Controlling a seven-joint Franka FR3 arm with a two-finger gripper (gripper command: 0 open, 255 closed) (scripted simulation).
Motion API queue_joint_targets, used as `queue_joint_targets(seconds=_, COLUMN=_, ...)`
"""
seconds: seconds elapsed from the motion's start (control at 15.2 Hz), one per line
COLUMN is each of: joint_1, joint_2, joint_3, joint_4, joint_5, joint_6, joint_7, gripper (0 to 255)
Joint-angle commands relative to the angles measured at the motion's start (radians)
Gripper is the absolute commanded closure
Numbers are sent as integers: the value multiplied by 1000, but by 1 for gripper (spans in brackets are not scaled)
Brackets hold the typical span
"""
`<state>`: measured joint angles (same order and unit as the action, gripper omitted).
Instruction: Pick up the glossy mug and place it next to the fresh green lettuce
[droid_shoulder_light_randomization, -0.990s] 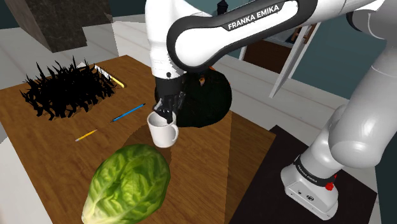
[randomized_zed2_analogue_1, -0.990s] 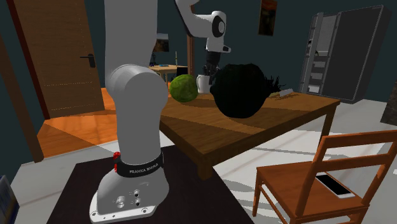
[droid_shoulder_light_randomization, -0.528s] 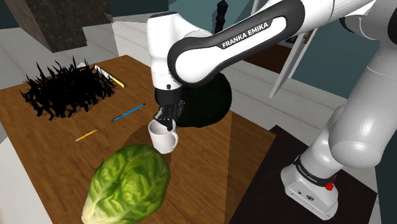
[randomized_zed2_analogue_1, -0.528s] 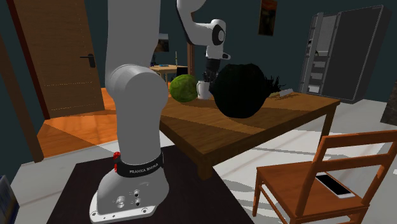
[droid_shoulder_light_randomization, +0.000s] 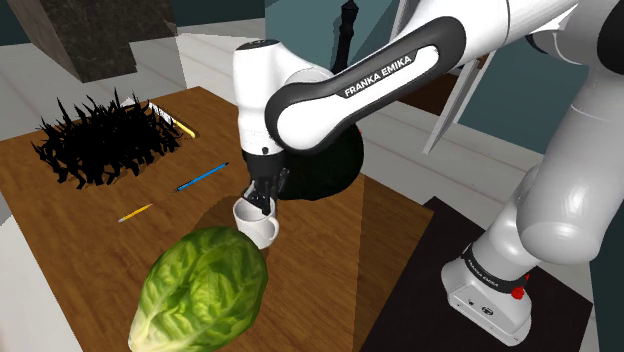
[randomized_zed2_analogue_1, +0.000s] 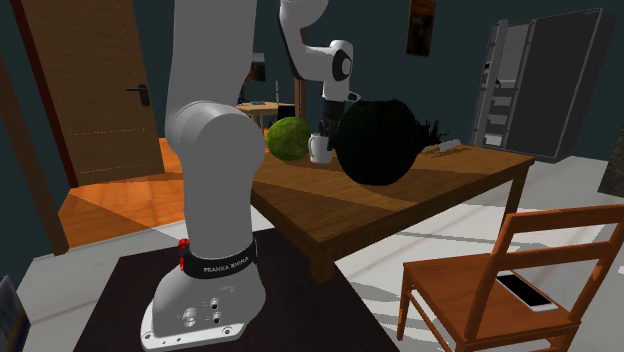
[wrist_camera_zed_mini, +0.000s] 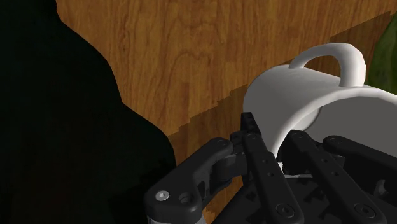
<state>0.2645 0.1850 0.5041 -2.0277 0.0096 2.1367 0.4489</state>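
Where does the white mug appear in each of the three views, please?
Shoulder view: white mug near the centre, just above the lettuce in the picture.
Second exterior view: mug upper middle, between the lettuce and the round black object.
Wrist view: mug close up, its handle near the lettuce's green edge.
Shared landmark: the lettuce.
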Motion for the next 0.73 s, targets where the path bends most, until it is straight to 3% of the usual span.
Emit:
queue_joint_targets(seconds=0.0, joint_1=-3, joint_2=6, joint_3=-4, joint_4=-6, joint_5=-2, joint_6=1, joint_7=2, gripper=255)
queue_joint_targets(seconds=0.2, joint_1=-3, joint_2=6, joint_3=-3, joint_4=-6, joint_5=-2, joint_6=1, joint_7=2, gripper=255)
queue_joint_targets(seconds=0.26, joint_1=-3, joint_2=7, joint_3=-3, joint_4=-1, joint_5=-3, joint_6=-2, joint_7=3, gripper=0)
queue_joint_targets(seconds=0.66, joint_1=-7, joint_2=-9, joint_3=-2, joint_4=13, joint_5=6, joint_6=-31, joint_7=-4, gripper=0)
